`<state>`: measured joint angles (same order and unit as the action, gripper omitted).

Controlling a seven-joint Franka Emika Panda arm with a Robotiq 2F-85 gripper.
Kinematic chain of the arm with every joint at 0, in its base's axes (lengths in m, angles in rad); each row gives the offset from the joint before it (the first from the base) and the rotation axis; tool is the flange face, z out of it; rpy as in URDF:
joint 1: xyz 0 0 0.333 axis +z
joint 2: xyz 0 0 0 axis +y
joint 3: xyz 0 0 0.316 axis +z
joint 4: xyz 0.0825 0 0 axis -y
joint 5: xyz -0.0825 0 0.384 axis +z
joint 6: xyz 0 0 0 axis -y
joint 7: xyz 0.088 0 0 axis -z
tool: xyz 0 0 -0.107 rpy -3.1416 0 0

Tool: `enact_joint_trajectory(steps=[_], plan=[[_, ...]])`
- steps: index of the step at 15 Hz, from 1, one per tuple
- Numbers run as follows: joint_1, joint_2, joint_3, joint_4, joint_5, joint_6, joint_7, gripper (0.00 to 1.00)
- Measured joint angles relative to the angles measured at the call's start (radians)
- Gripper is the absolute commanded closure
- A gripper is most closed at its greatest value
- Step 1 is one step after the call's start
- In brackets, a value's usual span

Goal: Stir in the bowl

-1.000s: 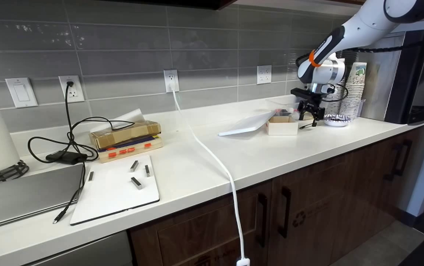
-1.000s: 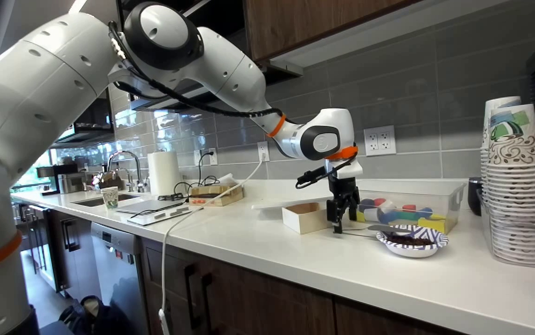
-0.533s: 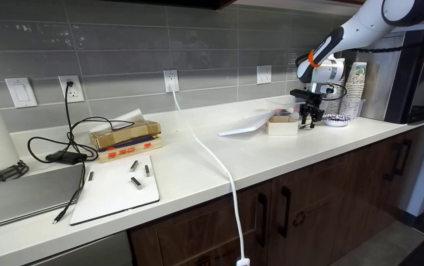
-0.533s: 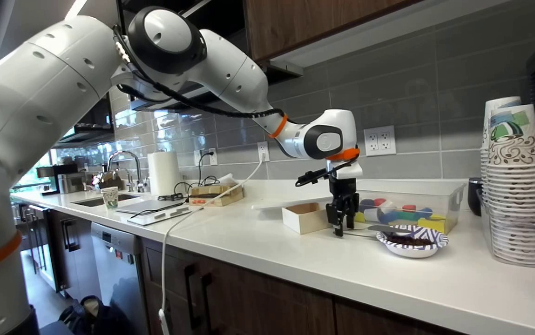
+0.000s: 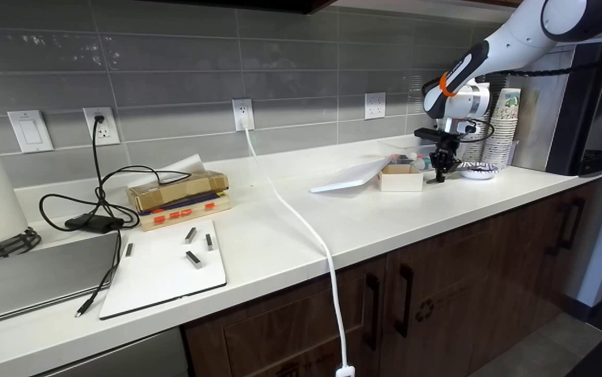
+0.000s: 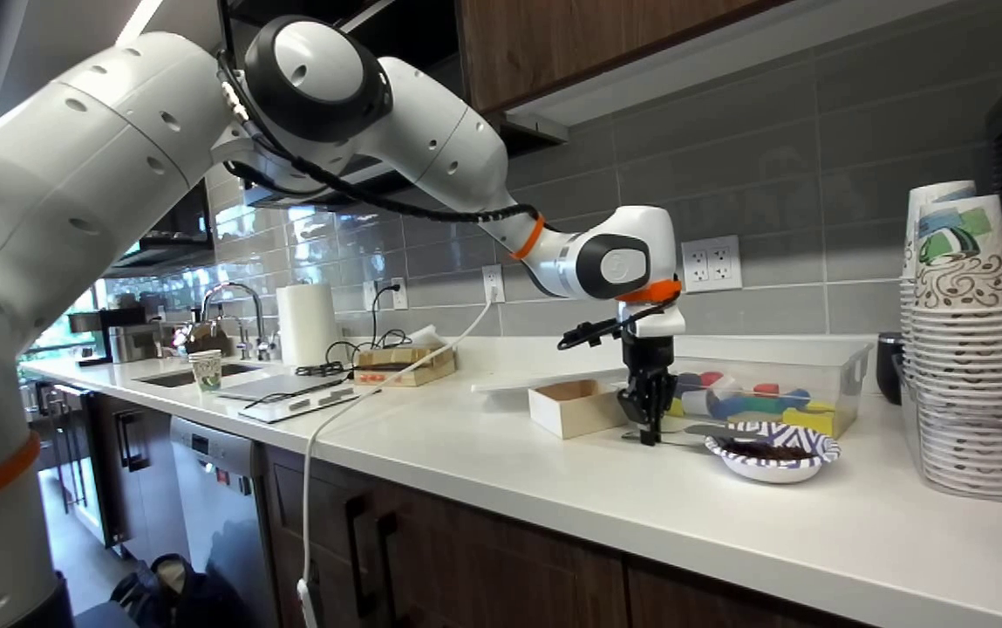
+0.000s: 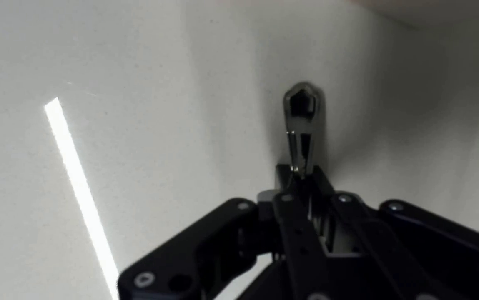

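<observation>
Around the bowl (image 6: 771, 473) on the counter (image 6: 684, 497) stand cups (image 6: 971, 375) on one side, the box (image 6: 550, 416) on the other and a tub (image 6: 823, 365) of coloured things (image 6: 755, 401) toward the wall (image 6: 727, 166). I pinch a utensil (image 7: 301, 121) between my fingers (image 7: 322, 183), its broad end over the bowl's rim. Blue-patterned white, the bowl holds dark brown stuff (image 6: 769, 452).

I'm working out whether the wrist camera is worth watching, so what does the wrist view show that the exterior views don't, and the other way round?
Only the wrist view: a bright light streak on the counter, and the rounded handle end seen close up.
Only the exterior views: the patterned bowl, the tall stack of paper cups and the wall outlet behind.
Shared: the claw, closed on the metal utensil, and the counter.
</observation>
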<state>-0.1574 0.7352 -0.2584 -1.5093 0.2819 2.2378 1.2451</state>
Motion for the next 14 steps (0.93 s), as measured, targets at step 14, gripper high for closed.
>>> enact_joint_trajectory(steps=[14], plan=[[-0.091, -0.124, 0.043, -0.052, 0.083, 0.043, -0.125, 0.97]])
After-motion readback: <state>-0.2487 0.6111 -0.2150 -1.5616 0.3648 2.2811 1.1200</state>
